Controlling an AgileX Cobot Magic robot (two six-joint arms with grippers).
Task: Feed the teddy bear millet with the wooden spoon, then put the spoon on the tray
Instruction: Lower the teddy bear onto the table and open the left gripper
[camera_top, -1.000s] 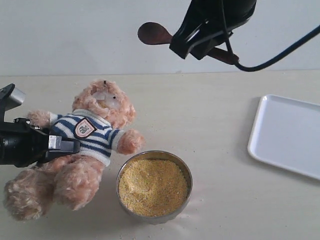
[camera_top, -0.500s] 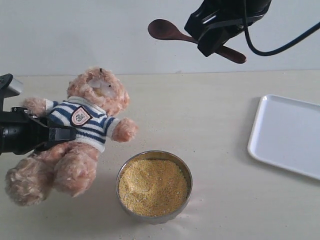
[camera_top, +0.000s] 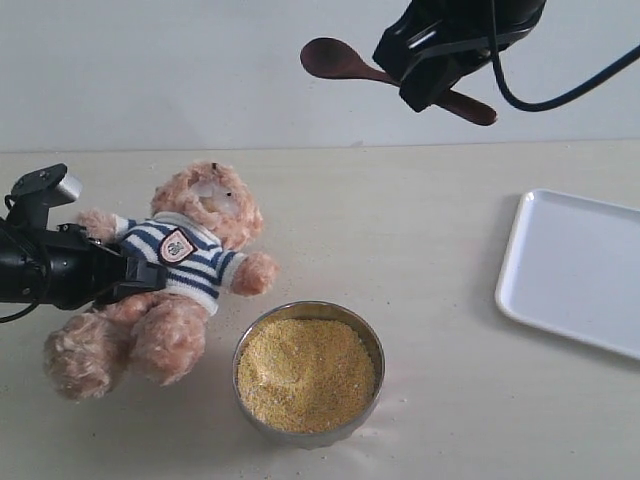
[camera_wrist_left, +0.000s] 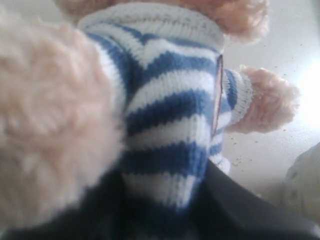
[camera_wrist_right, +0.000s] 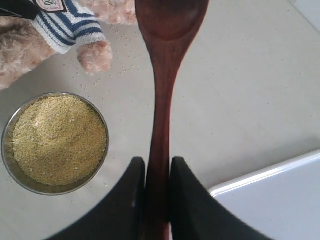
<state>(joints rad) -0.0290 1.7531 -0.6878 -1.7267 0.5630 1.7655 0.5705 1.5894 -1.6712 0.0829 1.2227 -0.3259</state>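
Note:
The teddy bear (camera_top: 190, 250) is held tilted over the table at the left, its striped shirt (camera_wrist_left: 170, 100) filling the left wrist view. My left gripper (camera_top: 140, 280) is shut on the bear's body from the left side. High above the table's far edge, my right gripper (camera_top: 425, 65) is shut on the handle of the wooden spoon (camera_top: 335, 58), whose bowl (camera_wrist_right: 170, 17) shows no grains. The millet (camera_top: 305, 373) fills the steel bowl (camera_wrist_right: 55, 142) in front of the bear. The white tray (camera_top: 575, 268) lies at the right.
Loose millet grains (camera_wrist_right: 125, 37) are scattered on the table near the bear's paw. A black cable (camera_top: 570, 95) hangs from the right arm. The tray's corner (camera_wrist_right: 270, 205) appears beside the right jaws.
The left gripper has moved the bear right and lower, turning it more upright toward the bowl. The right gripper with the spoon has shifted right, then held almost still.

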